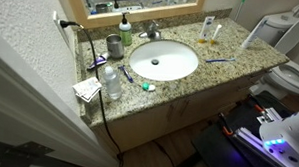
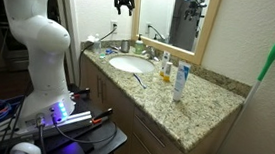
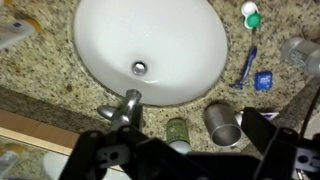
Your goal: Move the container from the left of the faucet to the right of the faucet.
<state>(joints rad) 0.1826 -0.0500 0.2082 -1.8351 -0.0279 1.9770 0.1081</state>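
The container, a small green bottle with a dark pump top point(image 1: 125, 28), stands on the granite counter between the chrome faucet point(image 1: 151, 32) and a grey cup point(image 1: 113, 44). In the wrist view, seen from above, the container point(image 3: 177, 130) stands between the faucet point(image 3: 128, 105) and the grey cup point(image 3: 222, 122), behind the white oval basin point(image 3: 150, 45). My gripper point(image 3: 180, 152) is open and empty, and the container shows between its dark fingers, far below. In an exterior view the gripper point(image 2: 123, 2) hangs high above the back of the counter.
A clear water bottle point(image 1: 112, 80), a blue razor point(image 3: 248, 65) and small items lie on the cup's side of the basin point(image 1: 162, 61). White bottles point(image 2: 163, 69) with orange caps and a white tube point(image 2: 180, 83) stand on the other side. A mirror is behind the counter and a toilet point(image 1: 290, 73) beside it.
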